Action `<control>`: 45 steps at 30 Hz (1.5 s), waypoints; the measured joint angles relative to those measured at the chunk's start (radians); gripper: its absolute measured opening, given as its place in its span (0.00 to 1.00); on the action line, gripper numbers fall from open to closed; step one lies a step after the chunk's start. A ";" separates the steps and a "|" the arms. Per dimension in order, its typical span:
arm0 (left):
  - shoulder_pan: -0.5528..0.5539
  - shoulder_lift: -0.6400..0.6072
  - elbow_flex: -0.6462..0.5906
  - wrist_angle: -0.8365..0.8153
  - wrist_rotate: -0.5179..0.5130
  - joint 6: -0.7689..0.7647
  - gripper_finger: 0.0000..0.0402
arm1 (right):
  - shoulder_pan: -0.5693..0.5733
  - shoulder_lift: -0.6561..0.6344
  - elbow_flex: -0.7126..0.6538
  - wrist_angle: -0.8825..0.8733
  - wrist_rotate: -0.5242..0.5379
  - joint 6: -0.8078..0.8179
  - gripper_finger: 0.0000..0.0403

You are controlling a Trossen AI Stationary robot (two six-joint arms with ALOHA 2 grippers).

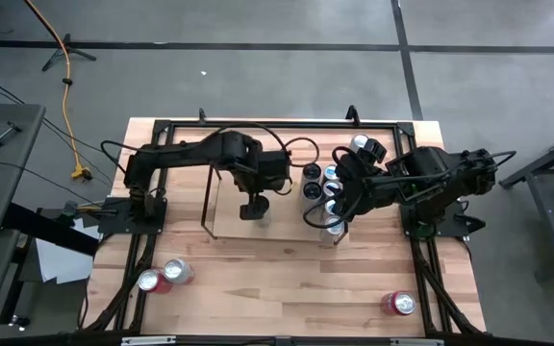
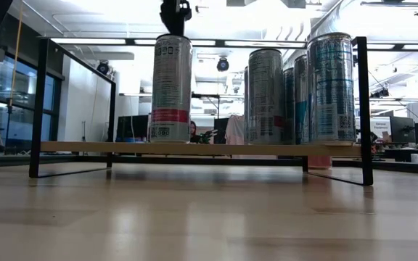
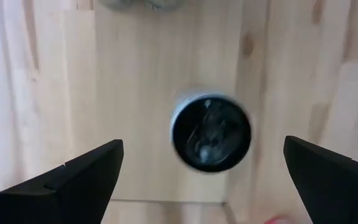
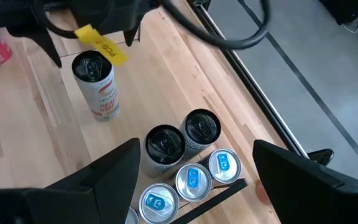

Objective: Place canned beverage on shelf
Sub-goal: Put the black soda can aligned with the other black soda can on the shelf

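A white-and-red can stands upright on its base on the left part of the light-wood shelf. Its dark top shows in the left wrist view. My left gripper hangs open just above it, pointing down, with the fingers wide on either side and clear of the can; in the high view the gripper hides the can. A group of several cans stands at the shelf's right end. My right gripper hovers open over that group, slanting down.
Two loose cans stand on the tabletop near the front left, and a red one stands near the front right. Bare shelf board lies to the left of the single can. Black wire frames close the shelf's ends.
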 joint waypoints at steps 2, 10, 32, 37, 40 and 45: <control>-0.013 -0.001 -0.011 0.004 -0.034 0.065 0.99 | 0.000 0.000 0.000 0.000 0.000 0.000 0.74; -0.024 -0.012 -0.035 0.055 -0.036 0.234 0.99 | 0.000 0.000 0.000 -0.001 0.000 0.000 0.74; -0.030 -0.247 -0.362 0.373 -0.002 0.265 0.99 | 0.000 0.015 0.000 -0.005 0.005 0.029 0.74; -0.029 -0.424 -0.638 0.649 -0.057 0.278 0.99 | -0.003 0.016 0.000 -0.005 0.009 0.029 0.74; -0.029 -0.471 -0.729 0.760 -0.079 0.317 0.99 | -0.008 0.017 0.000 -0.005 0.021 0.030 0.74; -0.030 -0.462 -0.776 0.785 -0.030 0.358 0.99 | -0.022 0.017 0.000 -0.003 0.029 0.030 0.74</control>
